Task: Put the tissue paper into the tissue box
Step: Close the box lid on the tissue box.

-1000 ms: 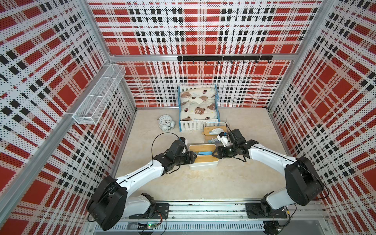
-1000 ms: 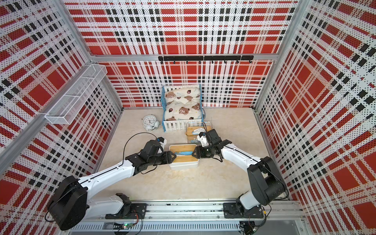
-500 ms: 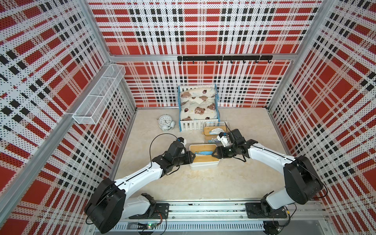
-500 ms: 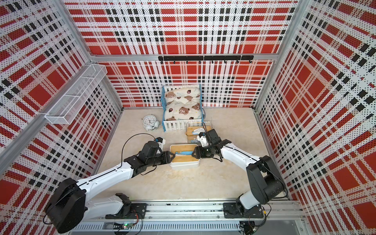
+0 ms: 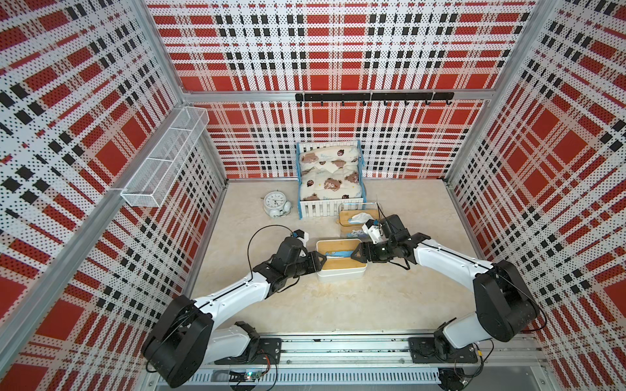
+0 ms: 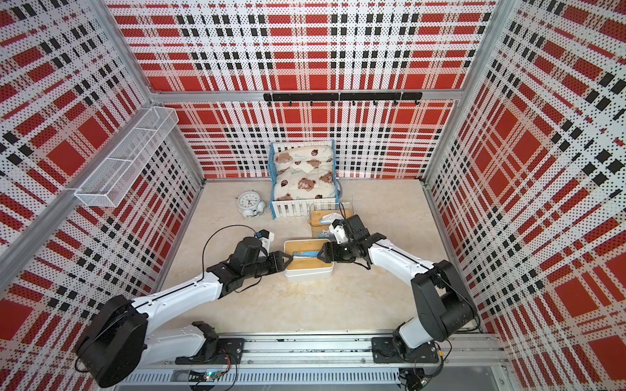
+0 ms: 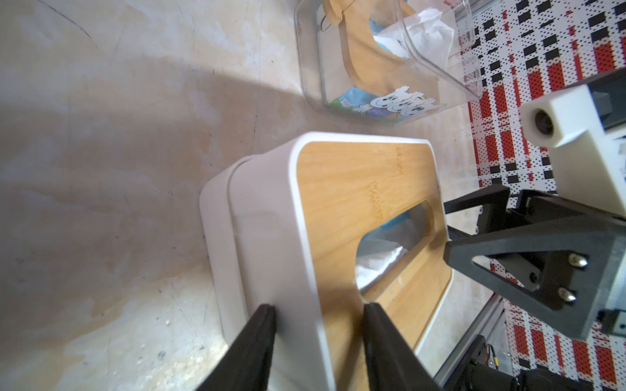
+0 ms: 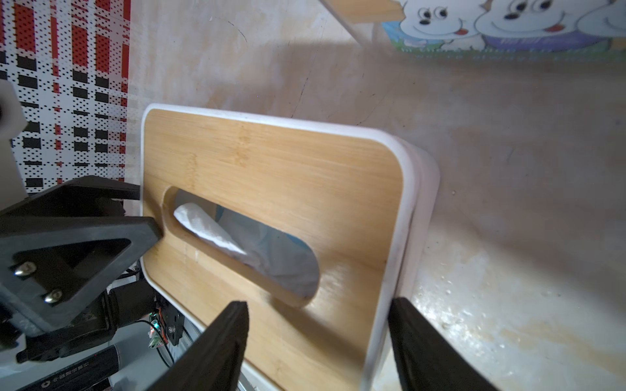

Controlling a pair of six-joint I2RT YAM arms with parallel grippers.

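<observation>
Bamboo-lidded tissue box (image 5: 339,272), reached low from both sides: my right gripper (image 5: 355,254) gapes at one end, left gripper (image 5: 320,261) straddles the other, grip unclear; tissue paper (image 8: 210,228) inside.

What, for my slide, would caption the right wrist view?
Open jaws straddle the tissue box rim; tissue paper shows through its slot.

Lab robot booth with plaid pegboard walls (image 5: 338,50).
</observation>
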